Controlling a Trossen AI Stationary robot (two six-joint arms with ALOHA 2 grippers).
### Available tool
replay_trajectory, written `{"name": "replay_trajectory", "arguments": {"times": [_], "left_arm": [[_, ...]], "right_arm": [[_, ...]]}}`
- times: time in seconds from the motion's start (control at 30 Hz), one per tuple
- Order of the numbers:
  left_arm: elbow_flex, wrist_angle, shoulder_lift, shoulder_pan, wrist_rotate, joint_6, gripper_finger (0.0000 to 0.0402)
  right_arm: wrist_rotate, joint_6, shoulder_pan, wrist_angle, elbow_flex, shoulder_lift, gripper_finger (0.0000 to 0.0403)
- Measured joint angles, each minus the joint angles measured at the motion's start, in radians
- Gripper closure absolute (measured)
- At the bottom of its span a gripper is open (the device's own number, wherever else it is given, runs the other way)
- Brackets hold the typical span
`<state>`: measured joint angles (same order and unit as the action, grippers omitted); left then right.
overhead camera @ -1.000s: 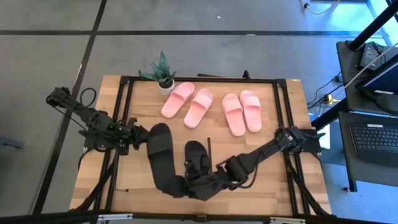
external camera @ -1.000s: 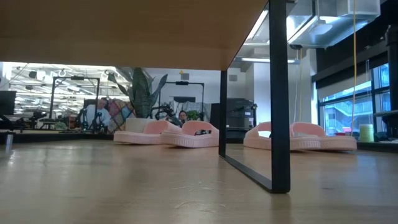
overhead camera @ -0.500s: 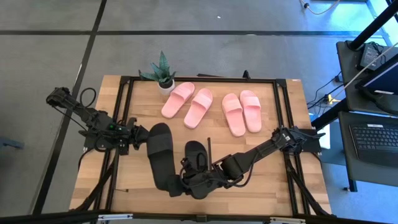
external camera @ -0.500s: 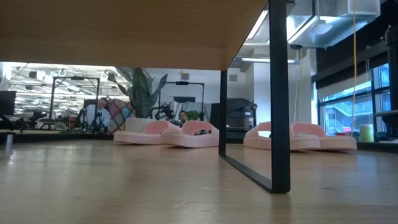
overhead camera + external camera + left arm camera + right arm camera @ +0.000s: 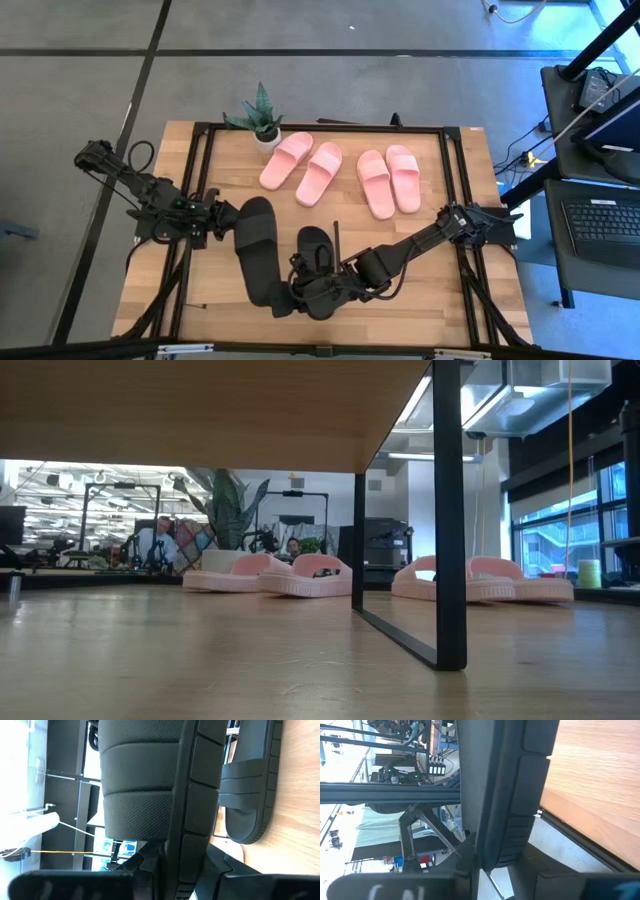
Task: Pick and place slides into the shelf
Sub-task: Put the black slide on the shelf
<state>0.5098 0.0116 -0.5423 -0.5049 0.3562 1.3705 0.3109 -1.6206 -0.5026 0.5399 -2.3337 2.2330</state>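
Since half a second ago nothing has visibly shifted; a second ago the right gripper (image 5: 300, 293) sat slightly further right. Left gripper (image 5: 228, 226) clamps the long black slide (image 5: 258, 250) at its 10 o'clock edge. Right gripper pinches that slide's near end; the second black slide (image 5: 318, 250) lies just beside. Two pink pairs (image 5: 302, 168) (image 5: 389, 180) rest at 12 o'clock by the plant (image 5: 260, 115). Low view: shelf (image 5: 200, 410) overhead

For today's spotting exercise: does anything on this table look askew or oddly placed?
Yes. The pink slides lie flat in pairs, but one black slide is up in the air, gripped at both ends by the left claw and right claw.
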Motion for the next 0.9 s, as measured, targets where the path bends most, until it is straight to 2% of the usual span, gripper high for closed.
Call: {"name": "replay_trajectory", "arguments": {"times": [0.27,0.53,0.63,0.73,0.9], "left_arm": [[0.000,-0.001,0.000,0.000,0.005,-0.010,0.0300],[0.000,-0.002,0.000,0.000,0.035,-0.046,0.0224],[0.000,-0.002,0.000,-0.001,0.114,-0.115,0.0204],[0.000,-0.003,0.024,-0.001,0.169,-0.164,0.0199],[0.001,0.004,0.078,-0.006,0.177,-0.186,0.0200]], "right_arm": [[0.000,0.003,0.000,-0.008,0.000,0.000,0.0325],[0.003,0.002,-0.002,-0.020,0.000,0.000,0.0326],[0.004,-0.011,-0.008,-0.020,0.000,0.000,0.0326],[0.003,-0.021,-0.014,-0.020,0.000,0.000,0.0326],[-0.002,-0.022,-0.025,-0.021,0.000,0.000,0.0326]]}}
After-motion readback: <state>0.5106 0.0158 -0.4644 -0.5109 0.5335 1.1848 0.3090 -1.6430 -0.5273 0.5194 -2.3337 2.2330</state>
